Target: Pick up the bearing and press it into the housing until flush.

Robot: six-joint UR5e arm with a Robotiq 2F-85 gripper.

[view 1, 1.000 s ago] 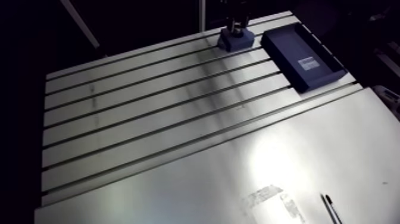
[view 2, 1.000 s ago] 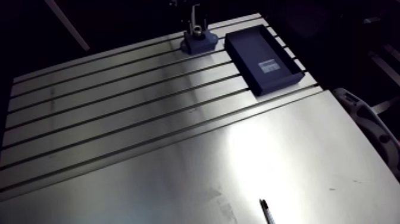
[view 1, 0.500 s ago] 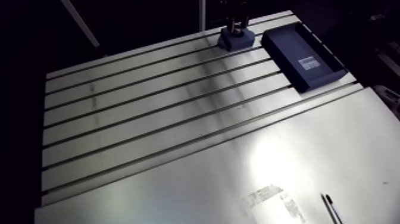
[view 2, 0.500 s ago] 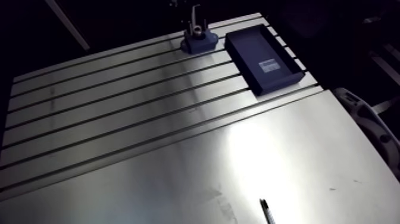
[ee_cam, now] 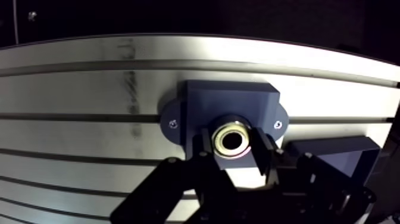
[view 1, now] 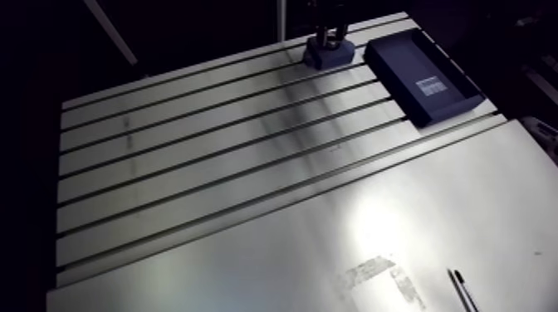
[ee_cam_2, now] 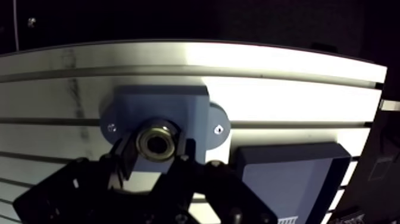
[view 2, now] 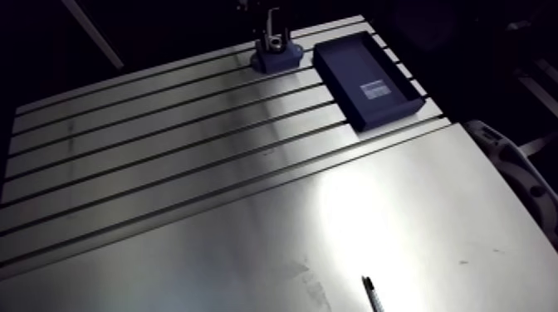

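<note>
Arm view. The tabletop (view 1: 208, 166) is a slotted aluminium plate, with its slots running along its length. My tool (view 1: 329, 37) comes down at the far edge of the tabletop, directly over the housing (view 1: 328, 56). The housing is a blue block that stands on the tabletop at that far edge. Just beside the housing, towards the far right corner, lies a dark blue tray (view 1: 398, 62). The tray is shallow and rectangular, lies across several slots, and carries a white label (view 1: 428, 85) on its floor. A pen (view 1: 459, 290) lies near the near right corner, well apart from the housing and the tray. In this view my fingers are too small and dark to read.

Wrist view. My two fingers (ee_cam: 205, 146) stand open around the bearing (ee_cam: 232, 139), one finger on each side of its outer ring. The bearing is a metal ring with a dark centre hole, and its open face points towards the camera. It sits over the middle of the housing block, ahead of my fingertips. I cannot tell whether it has entered the bore or how deep it stands. The housing has a rounded flange on each side, and each flange holds one screw (ee_cam: 172, 124) against the tabletop. The tray stands beside the housing, close to one flange.
</note>
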